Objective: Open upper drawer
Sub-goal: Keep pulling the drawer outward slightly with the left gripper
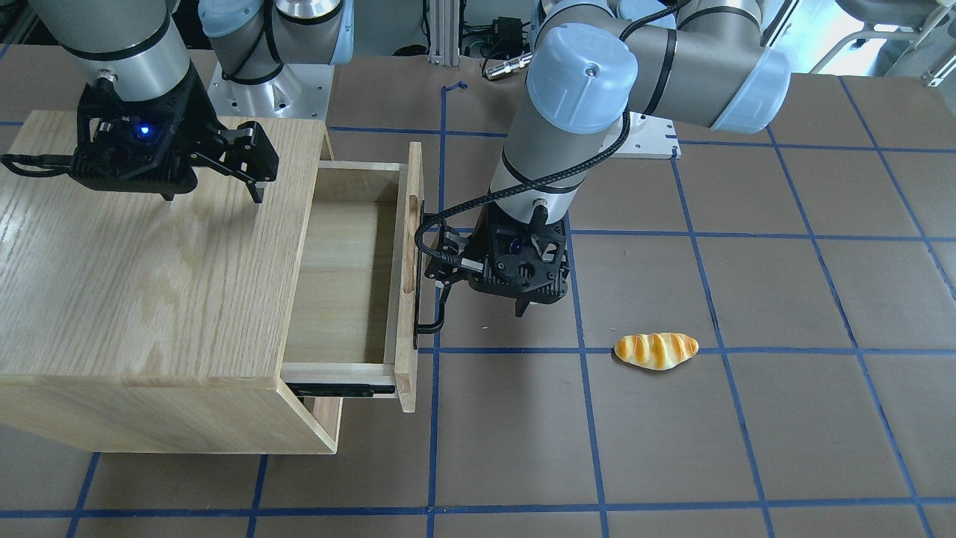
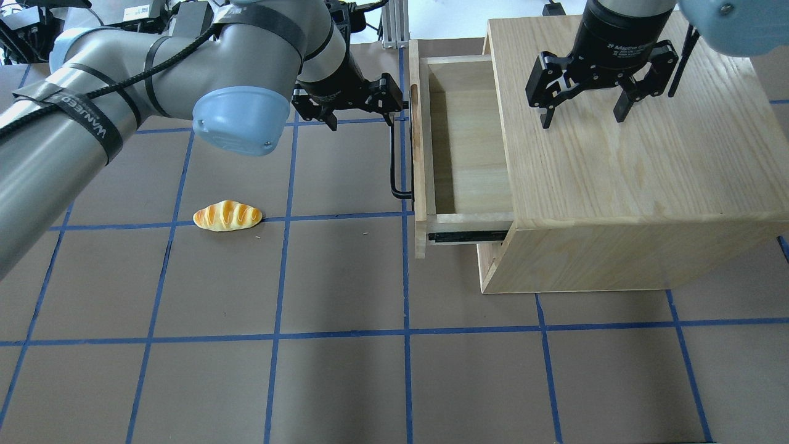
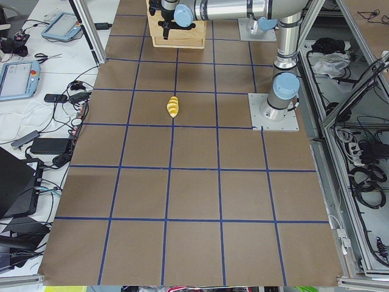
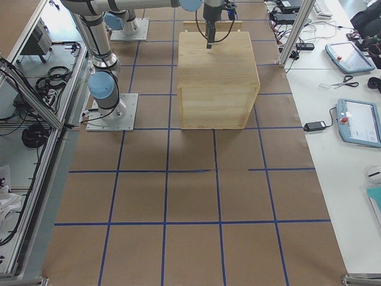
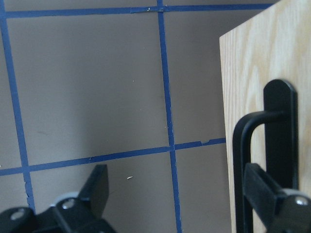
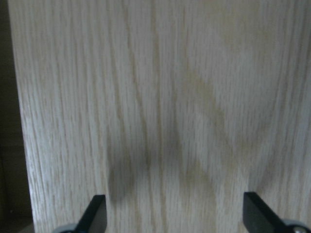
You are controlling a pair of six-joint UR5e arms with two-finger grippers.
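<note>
The left jaws are wide open. One finger (image 5: 97, 187) is over bare table (image 2: 345, 382) and the other finger (image 5: 267, 194) is right by the black bar handle (image 5: 280, 121), which is cut off at the bottom edge. The right jaws hang open over the smooth wood cabinet (image 2: 616, 172). The upper drawer (image 2: 471, 160), top middle of the overhead view, sticks out, with its back hidden under the cabinet. A shiny bread roll (image 2: 227, 216) lies well apart with free room around it.

upper drawer (image 2: 468, 142) pulled out, cavity open from above, left tool (image 2: 362, 117) crowding its black bar handle (image 2: 392, 160), right tool (image 2: 582, 117) hanging over the cabinet top (image 2: 616, 179), bread roll (image 2: 227, 216) on the bench (image 2: 339, 277) well aside
</note>
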